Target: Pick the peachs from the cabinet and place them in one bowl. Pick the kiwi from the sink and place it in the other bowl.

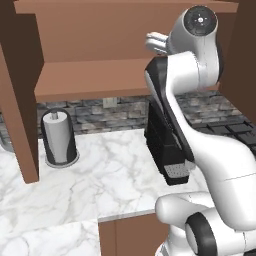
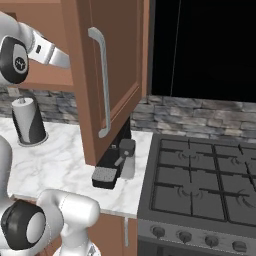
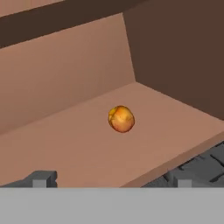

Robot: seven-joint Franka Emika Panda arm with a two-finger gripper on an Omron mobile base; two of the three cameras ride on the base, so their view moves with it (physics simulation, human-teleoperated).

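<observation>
**A:** While you look over the left base view, how does the arm stand?

**B:** You see it rise from 5 o'clock, bend upward, and reach into the open cabinet (image 1: 90,75), its wrist high at 1 o'clock. From the right base view, your gripper passes behind the open cabinet door (image 2: 112,75) at 10 o'clock.

**A:** And the gripper?

**B:** Your gripper (image 3: 111,179) is spread wide with nothing between the fingers; the two dark fingertips (image 3: 41,178) sit at 7 and 5 o'clock in the hand view, apart from any fruit.

**A:** Where is the fruit?

**B:** You have one peach (image 3: 121,118) lying on the cabinet shelf (image 3: 87,148), near the centre of the hand view, ahead of the fingertips and well short of the back wall. I cannot tell you where the second peach is.

**A:** What sits below on the surface (image 1: 100,180)?

**B:** You have a paper towel roll in a dark holder (image 1: 59,137) at 9 o'clock, a black coffee machine (image 2: 112,167) under the door, and a stove (image 2: 200,185) at 4 o'clock in the right base view.
</observation>
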